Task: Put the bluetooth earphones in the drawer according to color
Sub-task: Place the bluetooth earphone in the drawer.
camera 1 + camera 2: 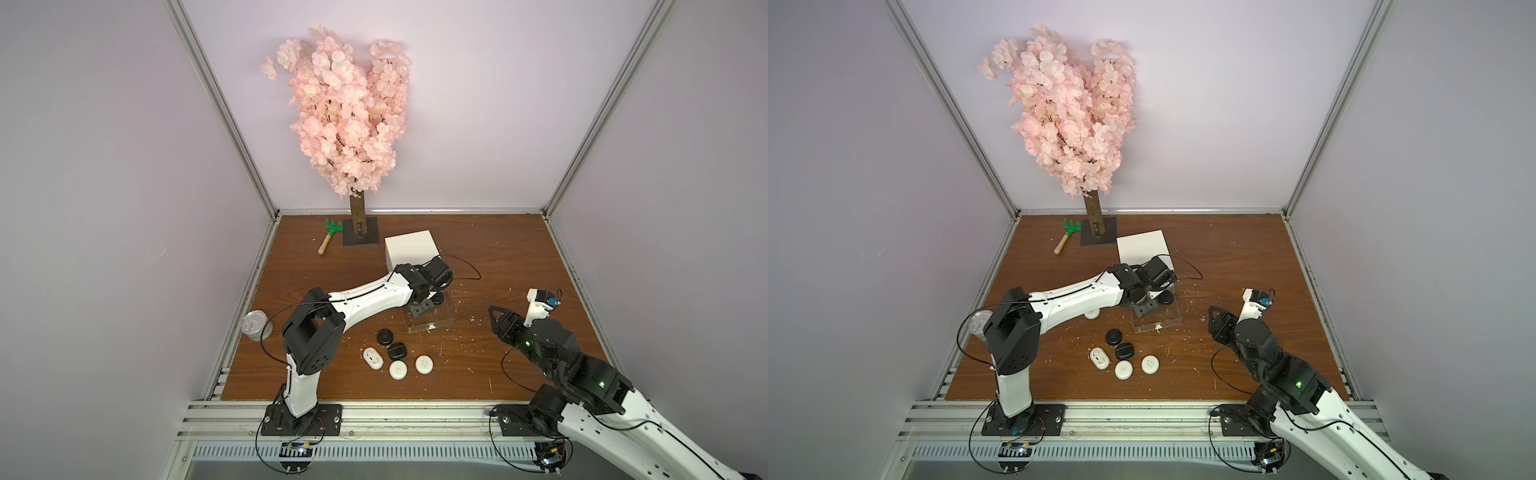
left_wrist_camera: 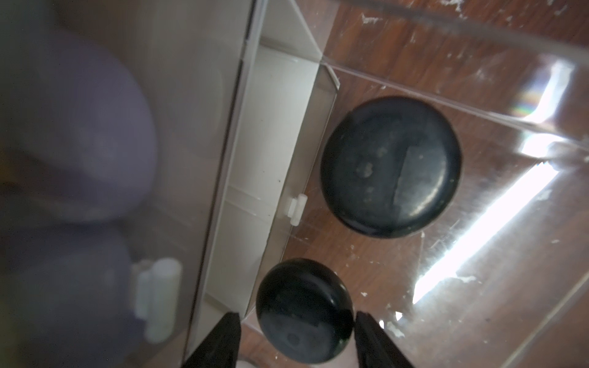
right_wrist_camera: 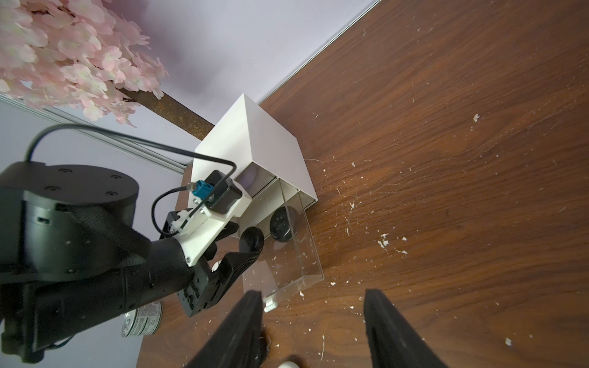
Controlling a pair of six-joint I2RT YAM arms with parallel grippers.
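tabletop [image 1: 1225, 257] holds four white earphones [image 1: 1124, 370], two black earphones [image 1: 1113, 336]

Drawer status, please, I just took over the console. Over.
Left gripper open around black case over open drawer; another black case already inside. Right gripper open, empty, standing off. Nothing blocking.

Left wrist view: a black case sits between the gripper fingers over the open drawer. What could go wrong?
The black case sits close to the side wall of the drawer, so it may catch the rim. Lifting away, the left gripper could snag that wall and shift the drawer.
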